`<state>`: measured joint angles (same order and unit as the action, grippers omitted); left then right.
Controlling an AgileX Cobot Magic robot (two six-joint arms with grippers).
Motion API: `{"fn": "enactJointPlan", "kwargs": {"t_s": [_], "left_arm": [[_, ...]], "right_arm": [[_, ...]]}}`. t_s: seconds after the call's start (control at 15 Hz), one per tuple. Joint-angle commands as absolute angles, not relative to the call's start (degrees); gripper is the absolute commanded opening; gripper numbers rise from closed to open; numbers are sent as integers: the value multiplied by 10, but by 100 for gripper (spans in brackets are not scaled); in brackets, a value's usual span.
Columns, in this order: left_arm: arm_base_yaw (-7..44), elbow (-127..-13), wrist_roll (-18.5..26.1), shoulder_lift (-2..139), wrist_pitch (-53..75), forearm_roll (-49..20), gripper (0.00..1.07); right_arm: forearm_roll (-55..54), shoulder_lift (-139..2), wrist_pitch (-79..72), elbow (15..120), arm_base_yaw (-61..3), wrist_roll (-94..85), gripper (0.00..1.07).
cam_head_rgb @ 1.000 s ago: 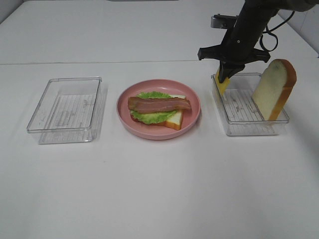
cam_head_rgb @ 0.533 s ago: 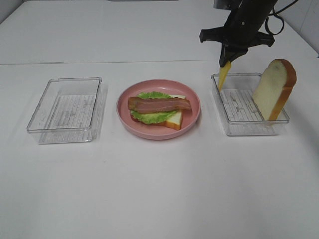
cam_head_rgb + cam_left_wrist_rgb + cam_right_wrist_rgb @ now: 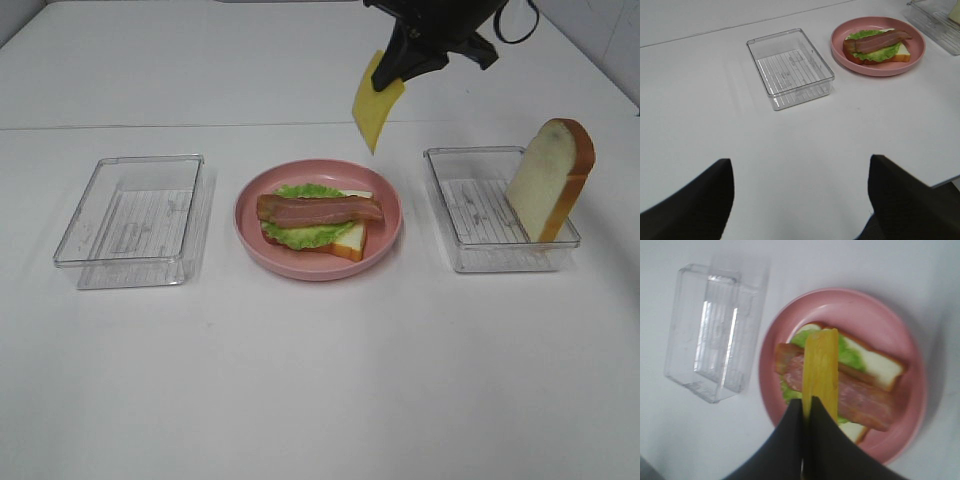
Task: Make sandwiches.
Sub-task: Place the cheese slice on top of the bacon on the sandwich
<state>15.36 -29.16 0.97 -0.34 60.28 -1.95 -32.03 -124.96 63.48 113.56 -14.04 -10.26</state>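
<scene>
On the pink plate (image 3: 390, 215) lies a bread slice (image 3: 352, 240) topped with green lettuce (image 3: 300, 235) and a bacon strip (image 3: 320, 209). My right gripper (image 3: 395, 68) is shut on the yellow cheese slice (image 3: 374, 105), which hangs in the air above the plate's far right edge. In the right wrist view the cheese (image 3: 821, 369) dangles over the bacon (image 3: 860, 399). A second bread slice (image 3: 549, 178) leans upright in the right clear tray (image 3: 470, 225). My left gripper's fingers (image 3: 695, 205) are spread wide over bare table, far from the plate (image 3: 880, 67).
An empty clear tray (image 3: 130, 220) stands left of the plate; it also shows in the left wrist view (image 3: 790, 67). The table's back edge runs behind the trays.
My right gripper has lifted the cheese slice out of the right tray and carried it up and left toward the plate. The left arm has not moved.
</scene>
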Motion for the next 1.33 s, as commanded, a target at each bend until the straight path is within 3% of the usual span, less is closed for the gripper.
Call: {"fn": "enactJointPlan", "kwargs": {"t_s": [0.07,0.4,0.73,1.07,1.33], "left_arm": [[153,-289,9,-16,596,-21,72],[153,-289,9,-16,596,-21,72],[153,-289,9,-16,596,-21,72],[153,-289,9,-16,596,-21,72],[153,-289,9,-16,596,-21,72]], "right_arm": [[-374,-1249,630,1100,-177,-143,0],[-419,-1279,571,1075,-229,-143,0],[-453,-1332,543,1075,-227,-140,0],[-317,-1336,504,1078,-226,-79,0],[-269,-1336,505,1078,-226,-58,0]]}}
